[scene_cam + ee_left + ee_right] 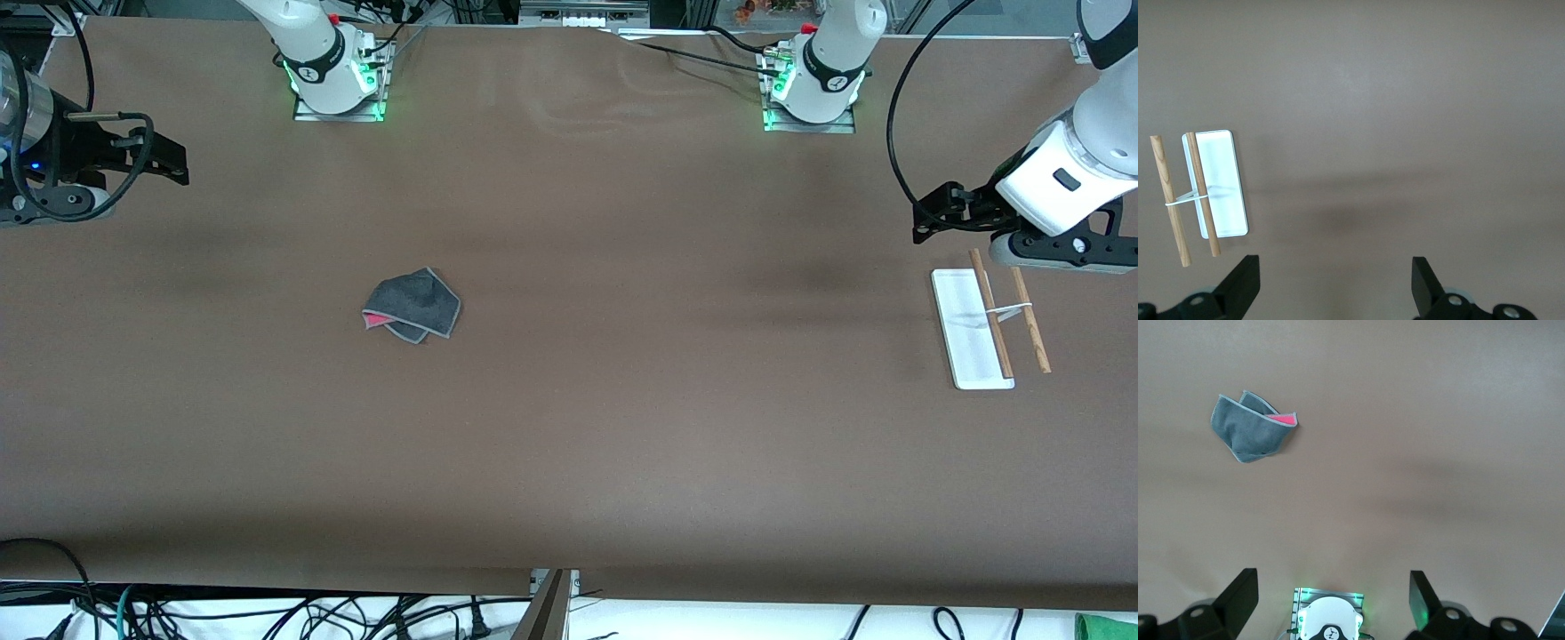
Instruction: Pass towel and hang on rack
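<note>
The brown tabletop (569,427) carries only two things, set well apart, which is why the job looks like it calls for a pass between arms: neither arm seems placed to reach both.

The left arm waits high at the front view's three o'clock edge, its left hand (929,216) over bare tabletop just beside the rack and toward the bases from it; in the left wrist view the left hand (1336,287) is spread wide and empty. That puts it close to where the hanging will probably happen.

The right arm waits at the nine o'clock edge, its right hand (169,160) likewise spread wide with nothing in it, as the right wrist view's right hand (1333,603) shows. It is the arm on the towel's end, so I judge it the likely one to pick up first.

The rack (973,329) stands at about three o'clock, its white base flat and its two brown rods parallel, joined by a white crosspiece.

The towel (413,305) lies crumpled and folded over itself at about nine o'clock from the tabletop's middle, a pink-red patch peeking from one edge. No step appears begun.
</note>
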Robot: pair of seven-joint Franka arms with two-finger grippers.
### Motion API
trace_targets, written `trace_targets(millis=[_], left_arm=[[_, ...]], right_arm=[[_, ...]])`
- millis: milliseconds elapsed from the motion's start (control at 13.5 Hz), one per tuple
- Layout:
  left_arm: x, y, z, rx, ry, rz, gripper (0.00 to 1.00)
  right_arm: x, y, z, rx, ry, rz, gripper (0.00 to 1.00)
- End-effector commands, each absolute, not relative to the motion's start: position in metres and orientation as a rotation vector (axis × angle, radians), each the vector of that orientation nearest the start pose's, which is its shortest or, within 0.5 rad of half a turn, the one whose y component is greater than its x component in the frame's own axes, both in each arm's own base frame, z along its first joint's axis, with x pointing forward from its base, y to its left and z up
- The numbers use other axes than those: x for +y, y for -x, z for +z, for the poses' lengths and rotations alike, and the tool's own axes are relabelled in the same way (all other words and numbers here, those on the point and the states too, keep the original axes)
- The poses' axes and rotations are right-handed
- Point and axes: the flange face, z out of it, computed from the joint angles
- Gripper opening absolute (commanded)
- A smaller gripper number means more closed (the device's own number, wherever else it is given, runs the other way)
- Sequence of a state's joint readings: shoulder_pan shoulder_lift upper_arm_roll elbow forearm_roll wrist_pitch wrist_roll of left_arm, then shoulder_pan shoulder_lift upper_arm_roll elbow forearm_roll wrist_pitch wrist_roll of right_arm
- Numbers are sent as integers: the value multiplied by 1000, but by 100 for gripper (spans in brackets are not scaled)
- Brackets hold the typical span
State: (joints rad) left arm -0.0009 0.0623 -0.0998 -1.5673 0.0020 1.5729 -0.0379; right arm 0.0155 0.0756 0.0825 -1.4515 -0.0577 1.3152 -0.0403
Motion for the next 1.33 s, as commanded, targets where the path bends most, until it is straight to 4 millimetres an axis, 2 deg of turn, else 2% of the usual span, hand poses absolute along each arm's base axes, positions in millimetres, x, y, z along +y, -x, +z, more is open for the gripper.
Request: trace_targets(millis=[0, 1257], left_arm=[[-54, -570, 597, 104, 3134, 86, 100], [-53, -570, 597, 104, 3127, 82, 100]], right_arm=[[42, -548, 621, -217, 3181, 319, 100], [44, -551, 620, -213, 3182, 313, 100]])
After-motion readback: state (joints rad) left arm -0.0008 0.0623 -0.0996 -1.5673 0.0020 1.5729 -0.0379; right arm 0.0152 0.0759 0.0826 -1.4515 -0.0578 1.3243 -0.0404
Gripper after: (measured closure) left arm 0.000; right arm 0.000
